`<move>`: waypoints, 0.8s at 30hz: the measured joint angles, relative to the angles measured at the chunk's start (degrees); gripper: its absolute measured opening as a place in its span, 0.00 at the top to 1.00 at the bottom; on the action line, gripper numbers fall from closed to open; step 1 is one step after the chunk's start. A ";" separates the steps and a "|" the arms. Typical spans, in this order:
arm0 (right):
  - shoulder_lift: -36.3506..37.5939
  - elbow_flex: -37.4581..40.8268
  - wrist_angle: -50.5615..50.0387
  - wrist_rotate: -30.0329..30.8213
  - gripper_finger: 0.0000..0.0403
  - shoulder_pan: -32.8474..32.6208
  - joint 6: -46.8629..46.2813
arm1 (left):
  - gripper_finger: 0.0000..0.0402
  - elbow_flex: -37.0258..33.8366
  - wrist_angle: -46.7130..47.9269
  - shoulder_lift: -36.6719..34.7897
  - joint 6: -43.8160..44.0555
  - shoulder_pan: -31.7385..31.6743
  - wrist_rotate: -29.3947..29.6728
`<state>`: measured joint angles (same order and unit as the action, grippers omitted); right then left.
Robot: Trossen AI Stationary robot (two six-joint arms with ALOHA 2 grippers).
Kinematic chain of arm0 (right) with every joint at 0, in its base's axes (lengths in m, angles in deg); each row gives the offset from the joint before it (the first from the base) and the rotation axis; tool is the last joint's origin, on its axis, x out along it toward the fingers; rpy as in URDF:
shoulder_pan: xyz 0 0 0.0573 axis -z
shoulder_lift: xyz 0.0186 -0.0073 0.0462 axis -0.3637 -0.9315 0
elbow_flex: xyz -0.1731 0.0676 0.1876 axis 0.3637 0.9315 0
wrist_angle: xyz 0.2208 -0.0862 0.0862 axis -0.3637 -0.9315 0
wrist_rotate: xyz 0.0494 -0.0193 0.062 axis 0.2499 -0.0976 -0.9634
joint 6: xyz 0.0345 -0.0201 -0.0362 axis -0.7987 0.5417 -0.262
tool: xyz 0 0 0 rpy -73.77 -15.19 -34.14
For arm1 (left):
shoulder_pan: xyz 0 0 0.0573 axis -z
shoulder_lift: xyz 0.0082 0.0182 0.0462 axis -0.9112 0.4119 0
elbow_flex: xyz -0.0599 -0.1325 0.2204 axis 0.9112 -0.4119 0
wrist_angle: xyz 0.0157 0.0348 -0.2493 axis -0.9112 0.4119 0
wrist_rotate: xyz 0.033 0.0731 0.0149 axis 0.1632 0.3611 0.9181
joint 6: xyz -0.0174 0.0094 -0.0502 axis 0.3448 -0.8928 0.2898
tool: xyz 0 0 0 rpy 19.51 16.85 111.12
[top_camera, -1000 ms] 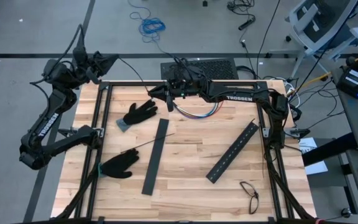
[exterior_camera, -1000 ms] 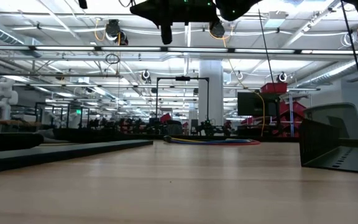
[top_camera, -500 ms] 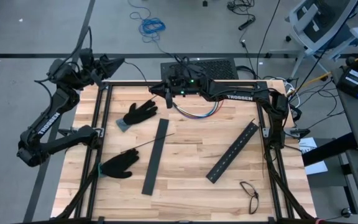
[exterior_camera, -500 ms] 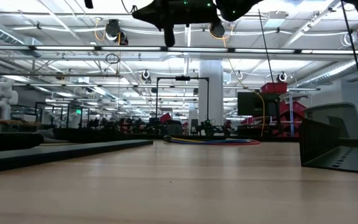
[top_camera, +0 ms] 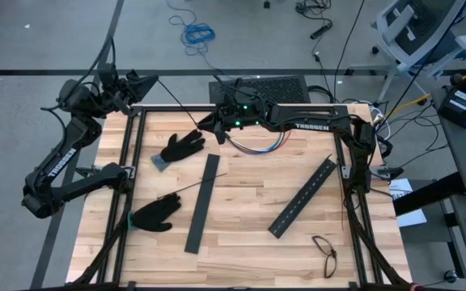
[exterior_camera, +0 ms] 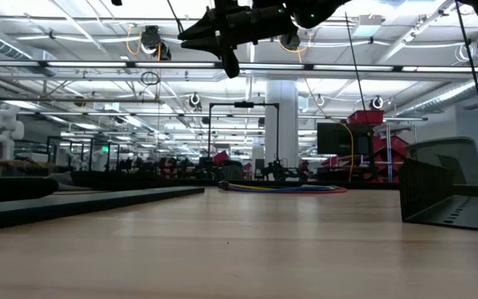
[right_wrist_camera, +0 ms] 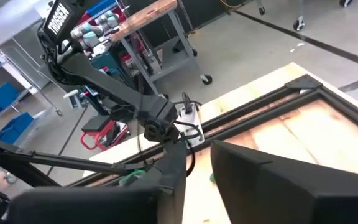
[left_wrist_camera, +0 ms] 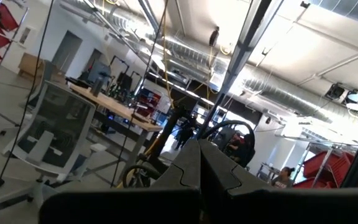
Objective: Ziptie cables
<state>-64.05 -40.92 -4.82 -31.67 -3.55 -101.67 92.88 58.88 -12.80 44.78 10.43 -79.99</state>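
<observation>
The cables [top_camera: 257, 145], a loose coloured bundle, lie on the table near its far edge, under my right arm. In the high view a thin dark ziptie [top_camera: 178, 103] slants from my left gripper [top_camera: 150, 78], which is shut beyond the table's far left corner, to the fingers of my right gripper [top_camera: 209, 125]. The right gripper hangs high over the far middle, left of the cables. Its fingers [right_wrist_camera: 173, 174] stand a little apart with nothing seen between them. Another ziptie [top_camera: 188, 188] lies flat across a black bar. My left gripper is shut on the ziptie's far-left end [top_camera: 157, 81], which starts at its fingertips in the high view. Its own wrist view does not show the strip between the fingers [left_wrist_camera: 188, 168]. The ziptie runs clear of the table, slanting toward my right gripper. Whether my right gripper touches the ziptie's other end [top_camera: 199, 124], I cannot tell.
Two black gloves [top_camera: 183, 147] [top_camera: 154, 216] lie on the left half. Two long black bars, the right one slotted, lie mid-table. A pair of glasses [top_camera: 324, 252] sits near the front right. A black frame rail [top_camera: 132, 162] borders the wooden top.
My right gripper has tipped its fingers downward and rolled a little, staying over the far middle of the table. The ziptie still runs between the two grippers.
</observation>
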 joint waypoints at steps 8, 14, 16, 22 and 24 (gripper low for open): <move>0.00 0.00 3.64 -0.06 0.67 0.00 -0.43 | 1.00 0.00 -0.08 0.74 -0.04 0.00 0.00; 0.00 -0.02 9.09 -0.04 0.61 0.00 -3.08 | 1.00 0.00 -0.08 1.24 -0.31 0.00 -0.02; 0.02 -0.04 8.92 -0.04 0.60 0.00 -3.67 | 1.00 0.00 -0.08 1.53 -0.86 0.00 0.00; 0.00 -0.04 8.79 -0.86 0.55 0.00 -4.09 | 1.00 0.00 -0.06 1.56 -2.17 -0.17 2.62; 0.00 -0.04 8.83 -4.70 0.54 0.21 -5.31 | 1.00 0.00 -0.14 1.53 -3.68 -0.17 2.70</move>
<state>-64.05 -40.97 4.01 -36.37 -3.34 -106.98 92.88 58.74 -11.27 41.09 10.26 -77.29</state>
